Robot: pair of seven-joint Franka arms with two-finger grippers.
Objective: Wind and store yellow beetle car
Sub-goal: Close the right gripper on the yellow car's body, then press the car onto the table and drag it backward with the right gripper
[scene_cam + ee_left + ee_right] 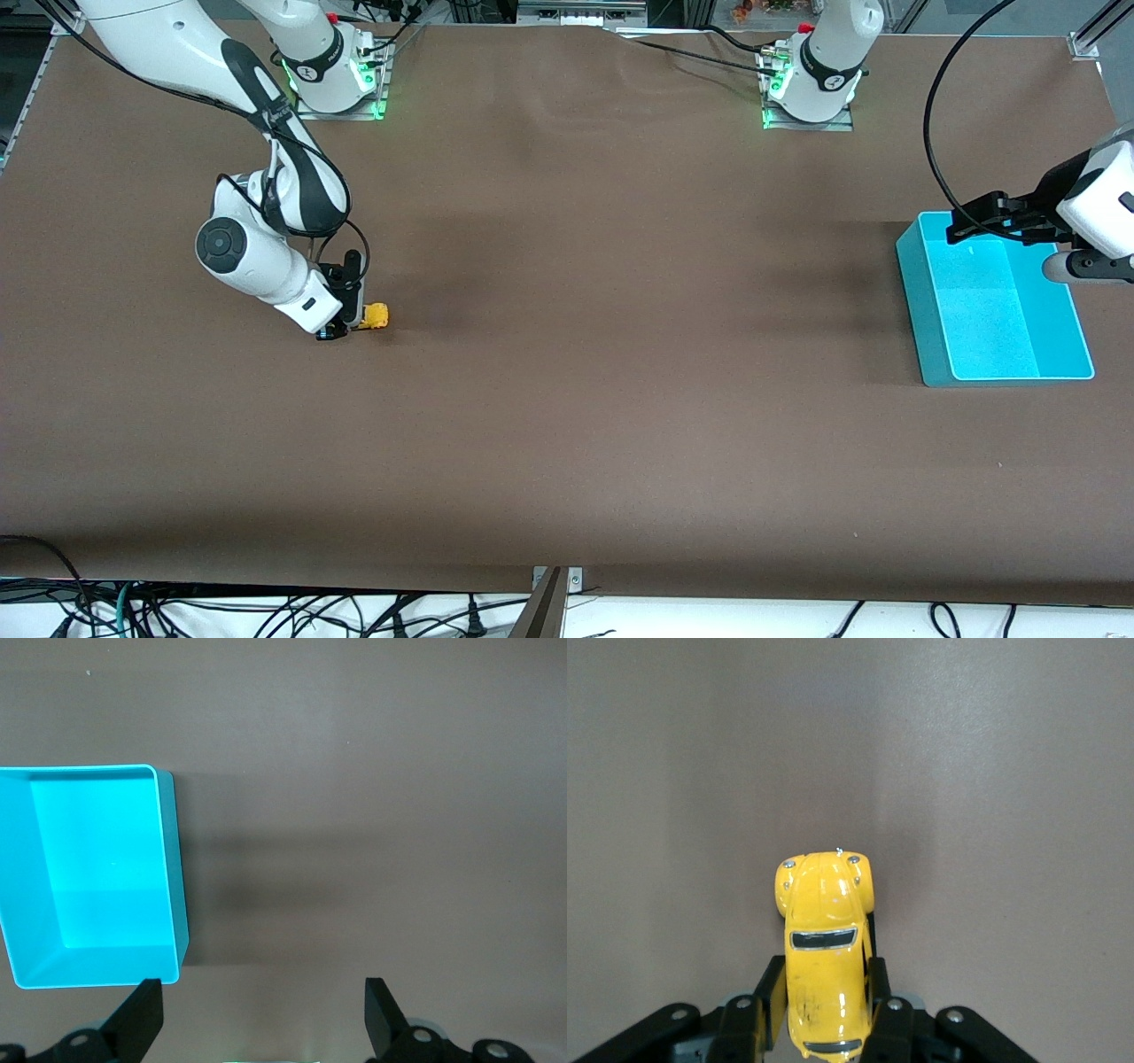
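The yellow beetle car [376,315] is a tiny rounded toy with dark windows, low on the brown table toward the right arm's end. My right gripper [353,321] is shut on the car's sides. In the right wrist view the car [824,948] sits between the two black fingers [879,992], its nose pointing away from the wrist. My left gripper [992,221] is open and empty over the rim of the cyan bin [1001,301]. The left wrist view shows the bin [97,877] and the spread left gripper [264,1019].
The cyan bin stands toward the left arm's end of the table and holds nothing. The arm bases [806,80] stand along the table's edge farthest from the front camera. Cables [266,611] hang below the table's near edge.
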